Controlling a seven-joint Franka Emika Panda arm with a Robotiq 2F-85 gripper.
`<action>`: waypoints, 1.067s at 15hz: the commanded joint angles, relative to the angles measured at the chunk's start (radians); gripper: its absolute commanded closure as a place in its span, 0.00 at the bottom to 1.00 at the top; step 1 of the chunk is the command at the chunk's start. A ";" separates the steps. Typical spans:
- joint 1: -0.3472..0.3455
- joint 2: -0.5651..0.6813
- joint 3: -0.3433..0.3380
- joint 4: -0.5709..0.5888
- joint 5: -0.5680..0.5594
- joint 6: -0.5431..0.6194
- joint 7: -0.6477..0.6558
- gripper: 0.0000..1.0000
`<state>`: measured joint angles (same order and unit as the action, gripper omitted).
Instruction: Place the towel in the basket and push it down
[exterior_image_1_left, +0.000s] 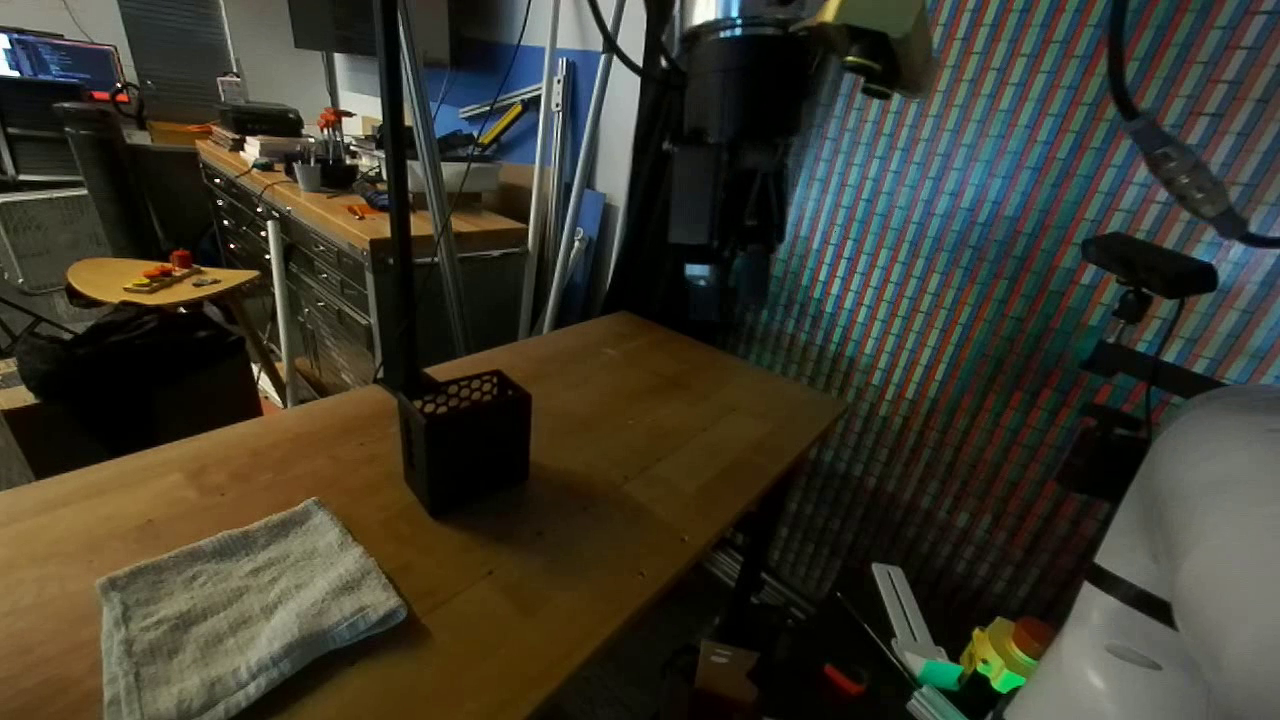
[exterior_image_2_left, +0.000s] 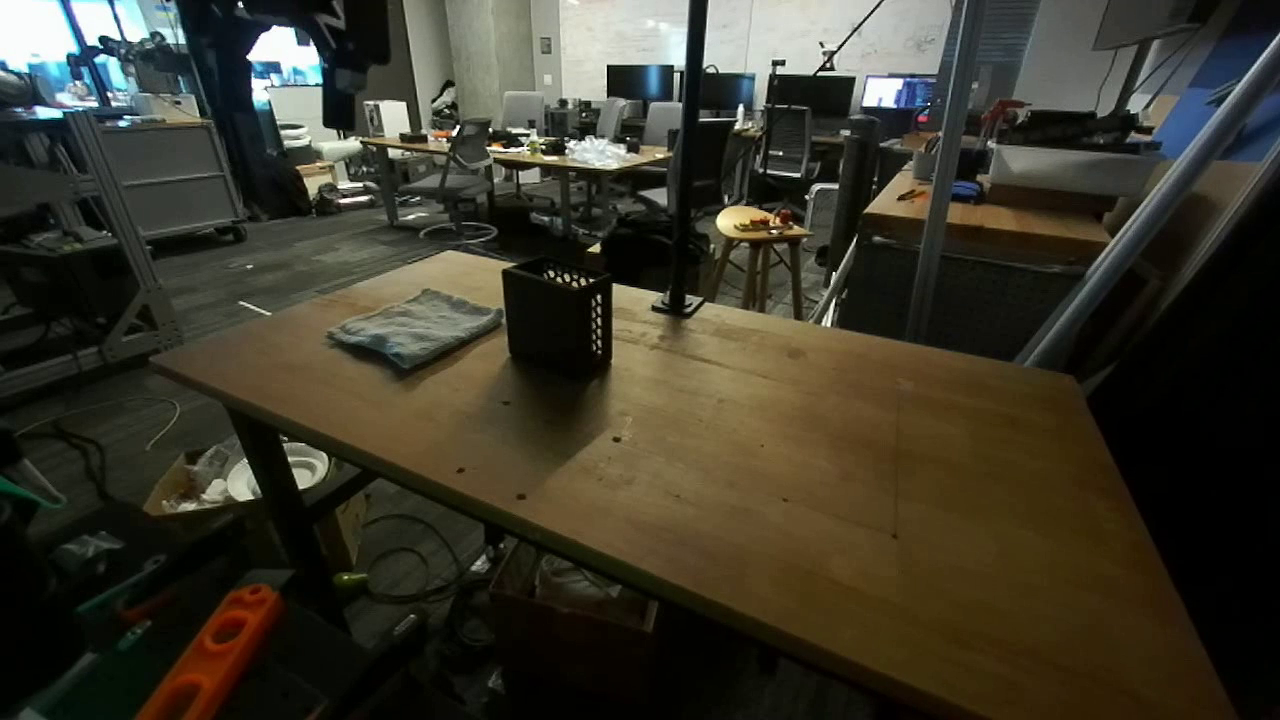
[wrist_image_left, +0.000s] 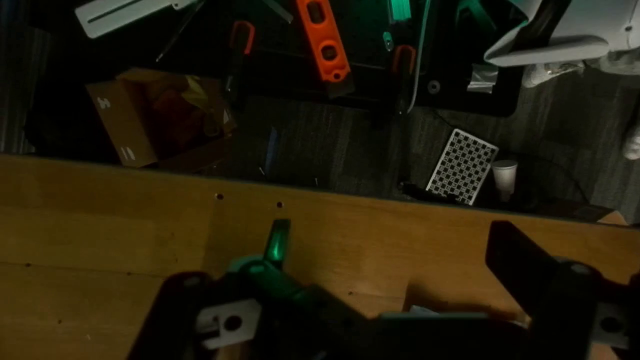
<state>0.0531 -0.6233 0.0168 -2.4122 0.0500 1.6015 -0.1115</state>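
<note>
1. In an exterior view, we find the towel at the lower left, laid flat, one corner pointing up and another right; its long axis we cannot tell.
2. It is pale grey, coarse cloth on a smooth wooden table.
3. Near it stands the basket, upright, black, boxy, pierced with hexagons; we cannot see its floor.
4. In the wrist view, the gripper has its fingers spread wide; at upper left, a cardboard box holds dim contents.
</note>
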 joint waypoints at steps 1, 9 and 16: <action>0.024 0.167 0.060 0.142 0.039 0.052 0.094 0.00; 0.057 0.499 0.158 0.438 -0.013 0.180 0.220 0.00; 0.096 0.721 0.167 0.624 -0.096 0.237 0.223 0.00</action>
<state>0.1272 0.0011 0.1831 -1.8946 0.0011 1.8338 0.0994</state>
